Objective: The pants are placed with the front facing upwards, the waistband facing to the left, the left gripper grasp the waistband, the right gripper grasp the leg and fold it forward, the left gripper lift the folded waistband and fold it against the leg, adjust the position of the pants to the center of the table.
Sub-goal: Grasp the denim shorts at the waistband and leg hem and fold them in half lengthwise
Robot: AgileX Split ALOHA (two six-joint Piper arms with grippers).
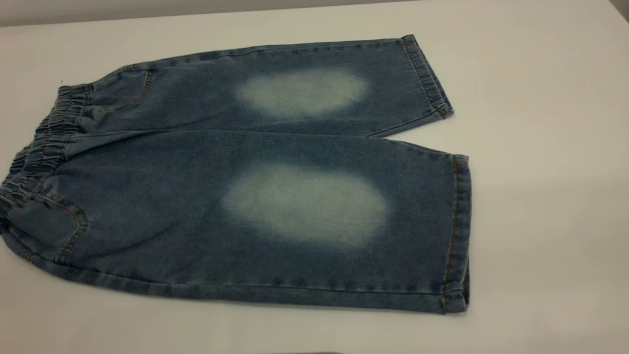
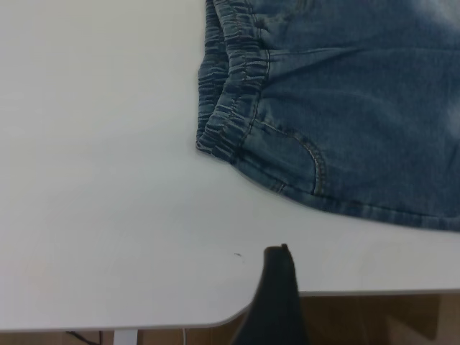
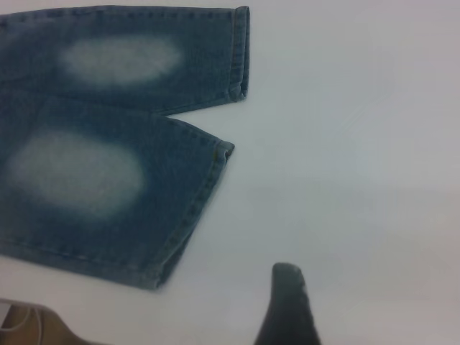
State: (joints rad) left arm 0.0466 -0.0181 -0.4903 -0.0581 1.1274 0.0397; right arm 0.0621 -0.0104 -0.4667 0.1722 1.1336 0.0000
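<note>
The blue denim pants (image 1: 255, 182) lie flat on the white table (image 1: 540, 206), front up, with a pale oval on each leg. The ruffled waistband (image 1: 42, 142) points left and also shows in the left wrist view (image 2: 230, 93). The near leg (image 1: 344, 221) and the far leg (image 1: 319, 88) end in stitched hems at the right. No gripper appears in the exterior view. My left gripper (image 2: 356, 284) shows one dark finger (image 2: 279, 287) over the table's near edge, apart from the waistband. My right gripper (image 3: 363, 295) shows one finger (image 3: 287, 302) over bare table, right of the near leg's hem (image 3: 194, 208). Both are open and hold nothing.
The table's front edge (image 2: 374, 292) runs close under the left gripper, with brown floor (image 2: 381, 320) below it. Bare white tabletop surrounds the pants, widest to the right of the hems (image 1: 550, 123).
</note>
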